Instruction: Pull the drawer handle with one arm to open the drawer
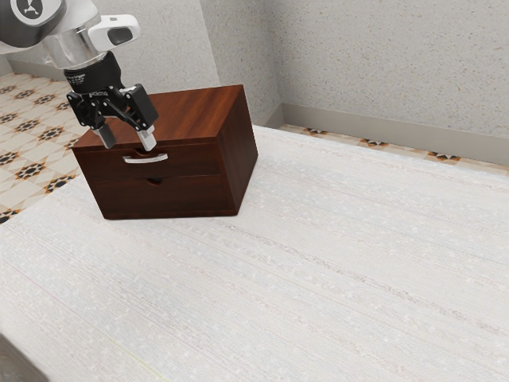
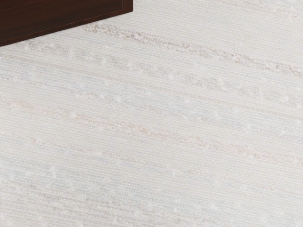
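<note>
- Drawer (image 1: 184,161): the upper of two in a dark reddish-brown wooden cabinet (image 1: 238,147). Its front lies flush with the cabinet's face, with no gap showing around it.
- Handle (image 1: 145,158): a pale, slim bar set crosswise on the upper drawer's front, about midway across that front.
- Lower drawer (image 1: 179,195): directly beneath, also flush, with a small dark notch near its upper edge.
- Cabinet: it stands on the pale, streaked worktop (image 1: 318,263) toward the exterior view's upper left, close to the worktop's far edge. Its front is turned toward the camera, and one side panel faces the exterior view's right.
- Claw (image 1: 127,142): black, pointing downward, and hanging over the cabinet's front top edge just above the handle. Its two fingers stand apart with nothing between them.
- Fingers (image 1: 147,140): the one toward the exterior view's right ends just above the handle, and whether it touches the bar I cannot tell. The other comes down beyond the handle's end on the exterior view's left, in front of the cabinet's top edge.
- Arm (image 1: 75,32): grey and white, it enters from the exterior view's upper left corner and bends down to the claw.
- Wrist view: the camera looks down on bare worktop (image 2: 165,132) below the hand, with a dark bottom corner of the cabinet (image 2: 57,16) at the picture's edge.
- Surroundings: a tiled floor (image 1: 28,135) with a dark star pattern lies beyond the worktop, and speckled grey walls (image 1: 382,56) rise behind.
</note>
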Available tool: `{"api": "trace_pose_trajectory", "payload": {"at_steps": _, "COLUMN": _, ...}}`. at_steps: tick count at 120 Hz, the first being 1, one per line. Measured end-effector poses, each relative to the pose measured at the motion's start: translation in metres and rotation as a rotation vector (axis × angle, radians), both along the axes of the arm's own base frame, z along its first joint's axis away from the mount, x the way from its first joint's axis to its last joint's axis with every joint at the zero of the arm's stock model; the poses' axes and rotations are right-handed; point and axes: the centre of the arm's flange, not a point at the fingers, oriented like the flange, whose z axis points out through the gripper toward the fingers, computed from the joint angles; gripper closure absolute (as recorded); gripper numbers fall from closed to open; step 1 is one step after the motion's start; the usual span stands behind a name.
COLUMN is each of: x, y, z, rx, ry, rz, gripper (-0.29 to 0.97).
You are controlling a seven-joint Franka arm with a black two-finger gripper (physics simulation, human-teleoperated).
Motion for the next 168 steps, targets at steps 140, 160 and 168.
{"api": "trace_pose_trajectory", "payload": {"at_steps": 140, "x": -0.006, "y": -0.057, "z": -0.014, "rx": -0.143, "ry": 0.187, "rz": 0.621, "gripper": 0.03}}
{"api": "trace_pose_trajectory", "payload": {"at_steps": 160, "x": -0.008, "y": -0.006, "z": -0.022, "rx": -0.099, "ry": 0.190, "rz": 1.053, "gripper": 0.04}}
{"api": "trace_pose_trajectory", "payload": {"at_steps": 168, "x": -0.013, "y": 0.029, "z": -0.026, "rx": -0.113, "ry": 0.186, "rz": 1.214, "gripper": 0.04}}
